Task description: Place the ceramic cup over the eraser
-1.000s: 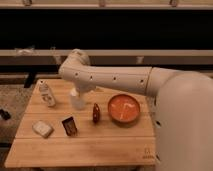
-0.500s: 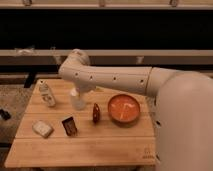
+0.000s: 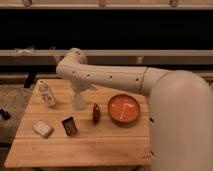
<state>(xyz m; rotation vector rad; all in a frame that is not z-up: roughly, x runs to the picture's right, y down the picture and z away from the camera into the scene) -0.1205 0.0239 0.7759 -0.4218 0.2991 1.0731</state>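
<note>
Wooden tabletop (image 3: 100,146) of light slats, carrying six small things. Ceramic cup (image 3: 78,103) upright left of the middle, nearer the far edge than the near one. Gripper (image 3: 79,93) pointing down right above the cup, jaws spread wide; impossible to say whether touching the cup or clear of it. White arm (image 3: 112,77) reaching in from the right side of the view, crossing over the far edge, bending at a rounded joint and dropping toward the cup.

Eraser (image 3: 69,126) toward the near edge, left of the middle, propped up with its reddish-brown face to the camera, well apart from the cup and in front of it. Pale rounded block (image 3: 42,128) near the near-left corner, beside the eraser but not touching. White labelled bottle (image 3: 46,94) upright by the left edge, level with the cup. Dark red oval object (image 3: 96,113) between cup and orange-red bowl (image 3: 123,109), just beside the bowl's rim. Bowl close to the right edge.
</note>
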